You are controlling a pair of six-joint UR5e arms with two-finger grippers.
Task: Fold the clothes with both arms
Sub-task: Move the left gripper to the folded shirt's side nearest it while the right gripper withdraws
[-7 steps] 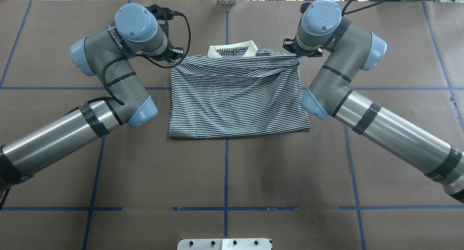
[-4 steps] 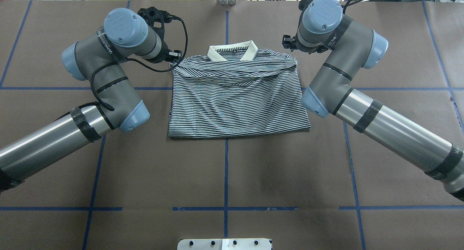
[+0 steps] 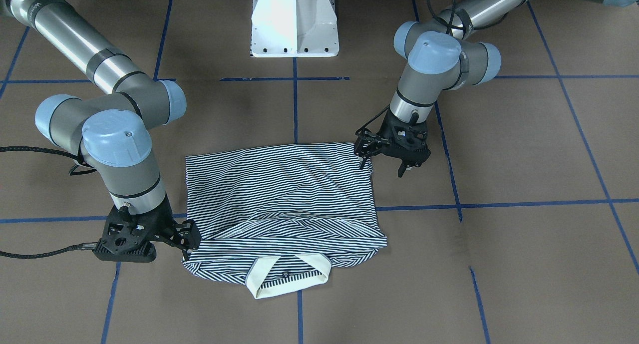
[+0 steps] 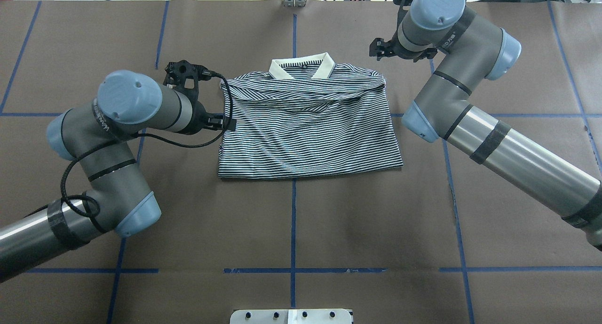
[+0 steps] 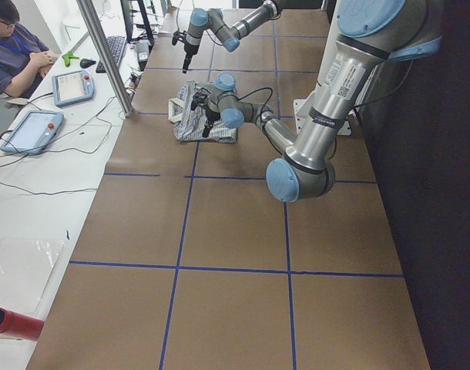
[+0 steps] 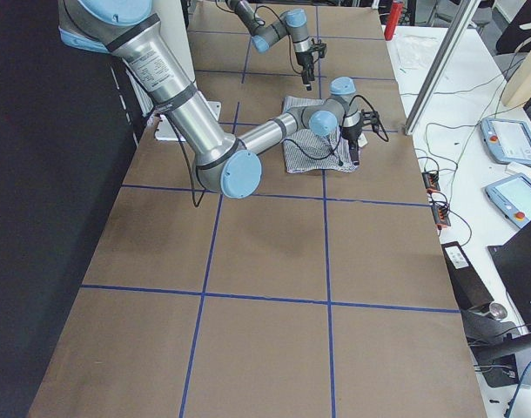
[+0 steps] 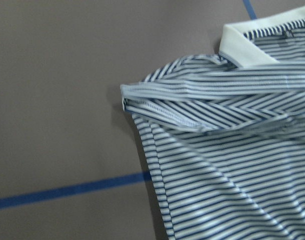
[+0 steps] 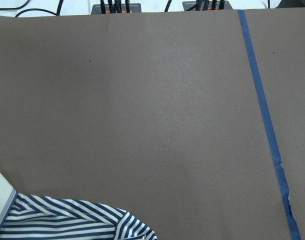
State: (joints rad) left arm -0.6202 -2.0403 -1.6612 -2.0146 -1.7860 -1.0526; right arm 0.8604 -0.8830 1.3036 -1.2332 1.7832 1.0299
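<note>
Looks btw folds: navy-and-white striped short-sleeved polo shirt [image 4: 305, 131] flat mid brown paper-covered desk [image 4: 329, 220], hem doubled up to shoulders; black two-finger L tool [image 4: 225, 123] open beside L edge, R tool [image 4: 382, 50] open, clear of R shoulder; next, prob. re-grip sides, fold across.

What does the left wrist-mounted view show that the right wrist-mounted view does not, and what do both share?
Left wrist-mounted only: much of the polo shirt, with its folded-over shoulder edge. Right wrist-mounted only: plugs and cables at the far edge of the table, which is mostly bare here. Both: part of the striped shirt, its cream collar, the brown table covering and a blue tape line.
</note>
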